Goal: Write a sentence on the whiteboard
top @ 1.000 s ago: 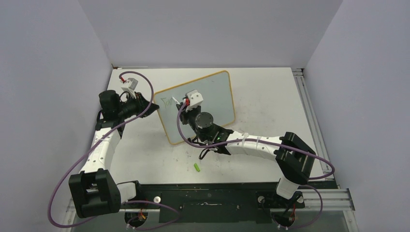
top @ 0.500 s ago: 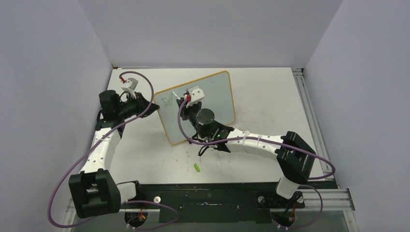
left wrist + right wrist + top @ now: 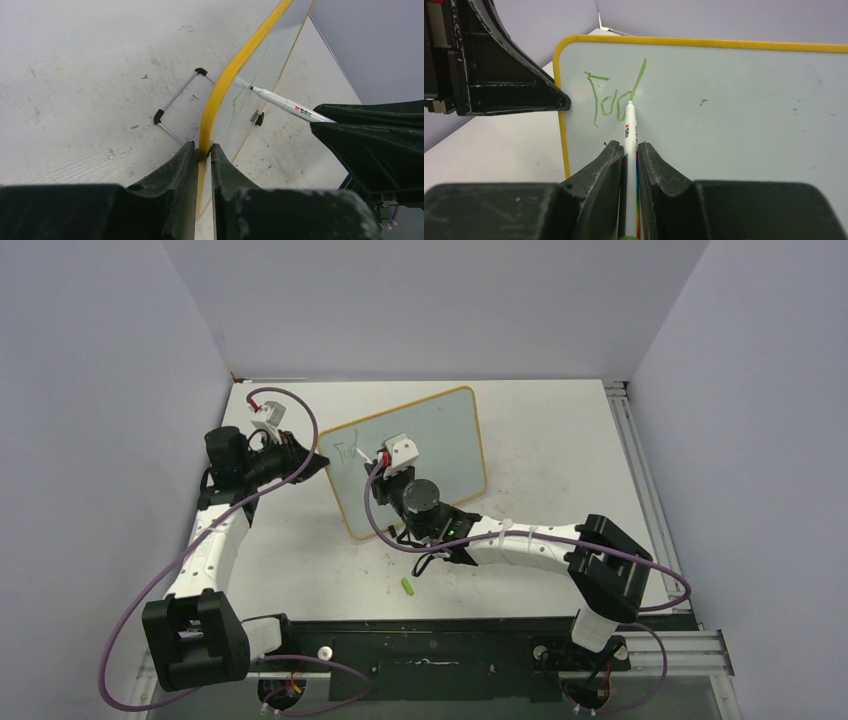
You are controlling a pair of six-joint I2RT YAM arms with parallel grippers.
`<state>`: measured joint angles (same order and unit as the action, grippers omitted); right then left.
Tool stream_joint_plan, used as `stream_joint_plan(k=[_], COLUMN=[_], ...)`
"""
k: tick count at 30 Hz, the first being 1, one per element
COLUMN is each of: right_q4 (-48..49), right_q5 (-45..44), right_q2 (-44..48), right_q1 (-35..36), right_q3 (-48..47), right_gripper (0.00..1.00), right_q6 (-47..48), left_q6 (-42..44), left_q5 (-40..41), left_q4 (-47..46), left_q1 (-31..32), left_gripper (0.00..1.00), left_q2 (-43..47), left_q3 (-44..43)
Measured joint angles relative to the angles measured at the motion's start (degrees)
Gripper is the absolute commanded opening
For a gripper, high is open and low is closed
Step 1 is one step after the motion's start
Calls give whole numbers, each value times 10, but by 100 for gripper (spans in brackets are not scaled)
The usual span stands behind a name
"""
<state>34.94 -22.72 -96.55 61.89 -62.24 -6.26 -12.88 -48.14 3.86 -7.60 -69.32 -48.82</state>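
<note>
The right gripper (image 3: 629,148) was clenched on the marker (image 3: 630,129), tip touching the board (image 3: 734,100) just ahead at the green sentence (image 3: 611,100), "Tod" so far, with the left gripper (image 3: 204,149) pinching its edge; a hard push could slip it and skew the stroke.

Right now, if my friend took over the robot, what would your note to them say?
Left gripper: shut on the yellow edge of the whiteboard, which stands tilted on the table.
Right gripper: shut on the marker, tip on the board at the last letter.
Done: the sentence is only green letters like "Tod", top left of the board.
Left: all the other words.
</note>
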Motion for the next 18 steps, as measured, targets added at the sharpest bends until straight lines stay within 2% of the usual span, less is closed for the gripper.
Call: stream_joint_plan(k=[18], right_q4=[0], right_q5=[-24], right_q2=[16], right_q1=[9], right_q3=[38], right_gripper=[5], right_q6=[0], left_q6=[0], left_q5=[1], left_q4=[1], left_q1=[0], left_gripper=[0], left_q2=[1], left_q3=[0])
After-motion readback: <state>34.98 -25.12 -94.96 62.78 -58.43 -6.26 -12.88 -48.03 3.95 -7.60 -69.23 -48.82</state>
